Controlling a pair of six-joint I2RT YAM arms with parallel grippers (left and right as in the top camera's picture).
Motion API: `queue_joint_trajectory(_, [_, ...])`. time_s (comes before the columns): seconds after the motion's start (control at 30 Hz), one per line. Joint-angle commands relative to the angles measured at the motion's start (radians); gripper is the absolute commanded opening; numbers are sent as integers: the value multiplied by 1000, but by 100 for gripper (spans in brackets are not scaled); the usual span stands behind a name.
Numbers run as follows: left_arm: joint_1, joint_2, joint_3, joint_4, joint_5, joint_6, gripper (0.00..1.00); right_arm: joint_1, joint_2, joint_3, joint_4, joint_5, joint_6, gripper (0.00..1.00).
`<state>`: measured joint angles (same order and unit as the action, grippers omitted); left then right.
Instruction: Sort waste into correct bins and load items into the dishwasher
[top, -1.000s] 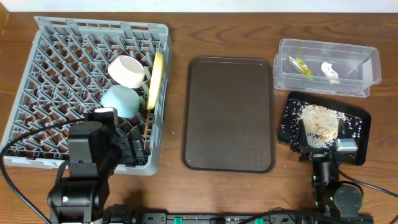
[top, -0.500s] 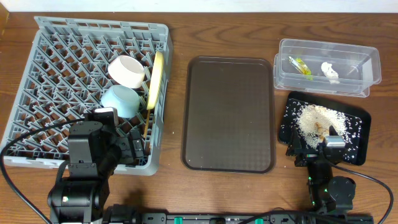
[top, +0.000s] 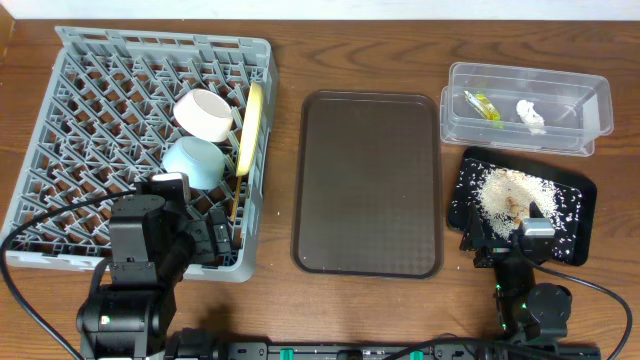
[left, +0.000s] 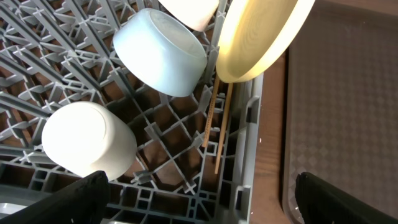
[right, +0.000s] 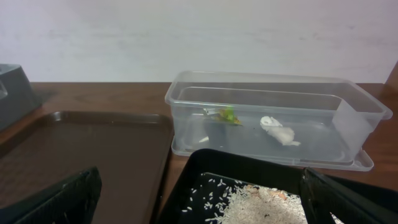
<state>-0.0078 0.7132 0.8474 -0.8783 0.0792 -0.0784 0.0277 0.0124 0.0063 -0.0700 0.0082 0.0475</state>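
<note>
Noted a dark brown serving tray (top: 368, 180), rectangular with rounded corners and a raised rim, lying flat near the middle of the wooden surface (top: 360, 50). Saw a pale wall (right: 199, 37) behind it.

We record the dish rack (top: 90, 120) at left holding the far bowl (top: 204, 114), the near bowl (top: 193, 162), the plate (top: 250, 125) on edge to their right and the chopsticks (top: 235, 200) before it, the serving tray (top: 368, 185) centrally, and at right the tub (top: 525, 72), containing wrapper (top: 481, 104) and paper scrap (top: 529, 114), behind the flat tray (top: 560, 178) bearing rice scraps (top: 505, 190).
</note>
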Motion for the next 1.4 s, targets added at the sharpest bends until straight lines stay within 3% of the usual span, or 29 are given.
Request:
queue_joint_trajectory(0.0, [0, 0, 3, 1, 3, -9, 97, 9, -6, -1, -4, 7, -11, 99])
queue_joint_trajectory(0.33, [-5, -17, 2, 0, 2, -9, 97, 9, -6, -1, -5, 7, -11, 99])
queue_joint_trajectory(0.57, [12, -178, -74, -13, -5, -8, 97, 9, -6, -1, -4, 7, -11, 99])
queue_joint_trajectory(0.97, [77, -587, -539, 436, -5, -8, 97, 9, -6, -1, -4, 7, -11, 99])
queue_joint_trajectory(1.27, [77, -695, -819, 911, -5, 6, 97, 9, -6, -1, -5, 7, -11, 99])
queue_joint_trajectory(1.37, [77, -712, -843, 921, -5, 35, 97, 9, -6, -1, -5, 7, -11, 99])
